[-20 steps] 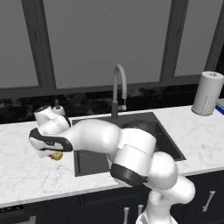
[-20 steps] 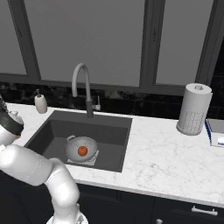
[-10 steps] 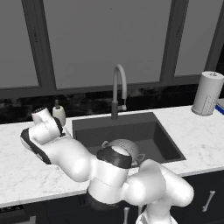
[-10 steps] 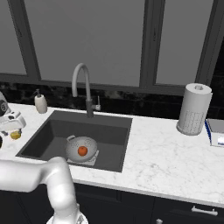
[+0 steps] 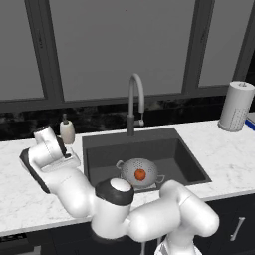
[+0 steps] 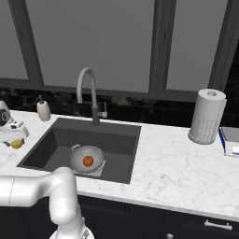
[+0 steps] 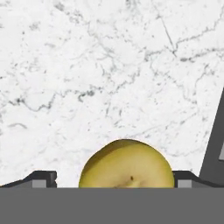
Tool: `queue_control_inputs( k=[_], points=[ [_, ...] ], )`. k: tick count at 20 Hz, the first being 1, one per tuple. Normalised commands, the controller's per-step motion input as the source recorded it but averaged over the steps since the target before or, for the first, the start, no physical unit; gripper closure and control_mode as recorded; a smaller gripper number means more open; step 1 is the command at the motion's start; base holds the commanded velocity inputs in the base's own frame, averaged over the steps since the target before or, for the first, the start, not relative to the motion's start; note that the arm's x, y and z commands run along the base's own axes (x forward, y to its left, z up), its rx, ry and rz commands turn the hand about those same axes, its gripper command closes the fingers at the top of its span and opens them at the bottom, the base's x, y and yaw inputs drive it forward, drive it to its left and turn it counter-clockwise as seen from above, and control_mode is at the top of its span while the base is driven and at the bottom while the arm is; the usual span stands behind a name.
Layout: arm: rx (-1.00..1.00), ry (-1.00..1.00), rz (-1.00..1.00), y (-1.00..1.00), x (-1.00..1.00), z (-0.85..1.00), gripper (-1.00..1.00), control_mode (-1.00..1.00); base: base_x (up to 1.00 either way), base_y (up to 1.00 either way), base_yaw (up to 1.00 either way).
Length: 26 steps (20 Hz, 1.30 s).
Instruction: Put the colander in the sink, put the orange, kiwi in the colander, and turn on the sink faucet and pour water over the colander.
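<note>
The yellow kiwi [image 7: 127, 164] lies on the white marble counter left of the sink [image 6: 49, 147]. My gripper [image 7: 115, 180] is open and stands right over it, one dark fingertip [image 7: 43, 178] on each side. From the right base view the gripper [image 6: 16, 140] hangs just above the kiwi [image 6: 17, 144]. The silver colander [image 5: 140, 171] sits on the sink [image 5: 99, 152] floor with the red-orange orange [image 5: 140, 175] inside; colander [image 6: 87, 158], orange [image 6: 87, 161]. The gooseneck sink faucet [image 5: 135, 97] stands behind the basin, with no water showing.
A cream soap bottle [image 5: 66, 132] stands on the counter just behind my hand. The sink's dark edge [image 7: 214, 148] runs close beside the kiwi. A paper towel roll [image 6: 207, 116] and a blue-and-white box [image 6: 229, 141] stand far right on the counter.
The arm has folded down and left, its elbow swinging low in front of the sink. The hand has come down over the kiwi. Colander and orange have not moved.
</note>
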Motion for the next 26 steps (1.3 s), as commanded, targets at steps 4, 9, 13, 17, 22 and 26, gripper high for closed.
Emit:
queue_control_inputs(
  k=[4, 9, 13, 17, 22, 26],
  points=[
    [0.00, 0.00, 0.00, 0.00, 0.15, -0.28, -1.00, -1.00, 0.00, 0.00, 0.00],
    [0.00, 0.00, 0.00, 0.00, -0.01, -0.27, -1.00, -1.00, 0.00, 0.00, 0.00],
    [0.00, 0.00, 0.00, -0.05, -0.06, -0.27, -1.00, -1.00, 0.00, 0.00, 0.00],
    [0.00, 0.00, -0.02, -0.17, -0.14, -0.21, -1.00, -1.00, 0.00, 0.00, 0.00],
    [0.01, 0.00, -0.07, -0.15, -0.27, -0.17, -1.00, -1.00, 0.00, 0.00, 0.00],
    [0.01, 0.00, -0.08, -0.17, -0.24, -0.13, -1.00, -1.00, 0.00, 0.00, 0.00]
  ],
)
